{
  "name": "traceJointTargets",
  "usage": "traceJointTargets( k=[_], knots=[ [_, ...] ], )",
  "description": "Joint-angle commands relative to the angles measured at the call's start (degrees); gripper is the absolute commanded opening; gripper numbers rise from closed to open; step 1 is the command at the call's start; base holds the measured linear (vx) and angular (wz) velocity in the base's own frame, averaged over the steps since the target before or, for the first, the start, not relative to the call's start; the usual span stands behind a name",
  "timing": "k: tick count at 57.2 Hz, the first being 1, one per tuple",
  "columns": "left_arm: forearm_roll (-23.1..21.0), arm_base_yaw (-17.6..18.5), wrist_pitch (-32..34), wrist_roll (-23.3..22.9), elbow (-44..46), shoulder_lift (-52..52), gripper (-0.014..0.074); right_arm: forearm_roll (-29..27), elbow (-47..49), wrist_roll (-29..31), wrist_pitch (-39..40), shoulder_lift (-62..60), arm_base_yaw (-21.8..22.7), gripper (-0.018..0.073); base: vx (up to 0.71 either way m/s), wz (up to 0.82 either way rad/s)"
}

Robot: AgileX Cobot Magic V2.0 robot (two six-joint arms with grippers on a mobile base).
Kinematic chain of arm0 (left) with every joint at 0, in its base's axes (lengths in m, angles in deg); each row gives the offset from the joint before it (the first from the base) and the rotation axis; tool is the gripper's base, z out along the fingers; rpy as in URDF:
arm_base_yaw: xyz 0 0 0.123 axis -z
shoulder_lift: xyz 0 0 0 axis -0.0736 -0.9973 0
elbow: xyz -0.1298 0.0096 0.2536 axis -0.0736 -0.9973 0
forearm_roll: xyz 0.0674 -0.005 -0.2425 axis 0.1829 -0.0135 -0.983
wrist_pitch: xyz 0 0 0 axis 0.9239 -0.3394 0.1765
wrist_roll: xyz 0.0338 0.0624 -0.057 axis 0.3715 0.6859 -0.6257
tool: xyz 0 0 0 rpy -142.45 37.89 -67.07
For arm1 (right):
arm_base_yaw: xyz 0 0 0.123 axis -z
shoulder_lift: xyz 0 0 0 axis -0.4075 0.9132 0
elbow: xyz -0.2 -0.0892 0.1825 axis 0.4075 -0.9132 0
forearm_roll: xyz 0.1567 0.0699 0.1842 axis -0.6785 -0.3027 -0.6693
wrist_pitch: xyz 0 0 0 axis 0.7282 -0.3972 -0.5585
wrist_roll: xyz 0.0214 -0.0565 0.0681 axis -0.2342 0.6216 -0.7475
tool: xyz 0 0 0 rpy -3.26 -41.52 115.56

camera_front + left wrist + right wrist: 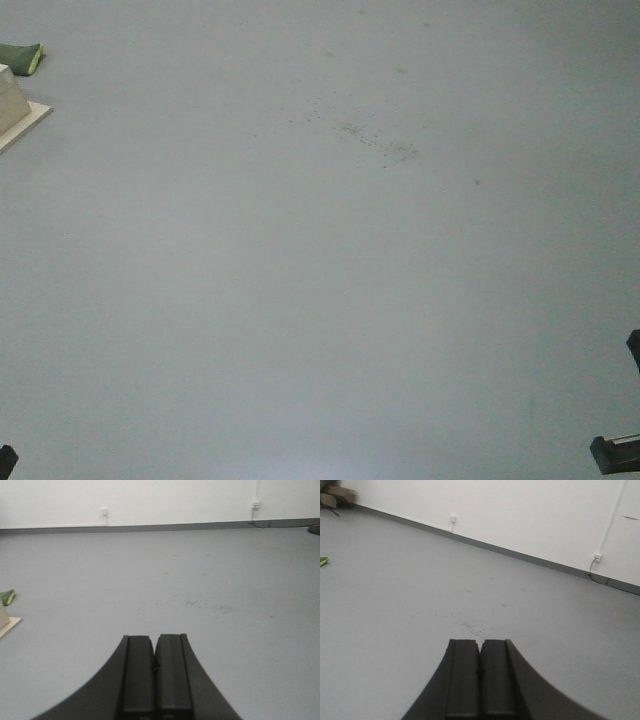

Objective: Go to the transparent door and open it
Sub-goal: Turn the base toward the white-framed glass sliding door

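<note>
Floor (320,300), plain grey, fills the front view. The transparent door shows in none of the three views. At 10 o'clock in the front view a green object (22,58) and a pale block (10,100) on a flat board are cut off by the left edge, with too little showing to name them. A scatter of dark specks (365,135) lies toward 1 o'clock. Black parts (615,452) poke in at 4 o'clock, mostly out of frame.

The left tool (155,680) is closed on nothing, its two black pads pressed together along a thin seam. The right tool (480,680) is closed the same way and is empty. Beyond the left tool, at 12 o'clock, a white wall (150,500) with grey skirting carries two small sockets (104,511), which are blurred. In the right wrist view, brown cardboard (337,495) is cut off at 10 o'clock. No writing can be read.
</note>
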Motion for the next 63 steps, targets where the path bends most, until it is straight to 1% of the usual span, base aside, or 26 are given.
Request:
traceJointTargets(
  k=[1, 38, 63],
  knots=[
    [-0.15, 0.3, 4.92, -0.35, -0.65, 0.81, 0.0003, 0.12, -0.27, 0.04, 4.85, -0.86, 0.31, -0.0001, 0.54, 0.36],
    [-0.15, 0.3, 4.92, -0.35, -0.65, 0.81, 0.0003, 0.12, -0.27, 0.04, 4.93, -0.86, 0.31, -0.0001, 0.54, 0.43],
    [-0.15, 0.3, 4.92, -0.35, -0.65, 0.81, 0.0003, 0.12, -0.27, 0.04, 4.93, -0.86, 0.31, -0.0001, 0.55, 0.61]
  ],
)
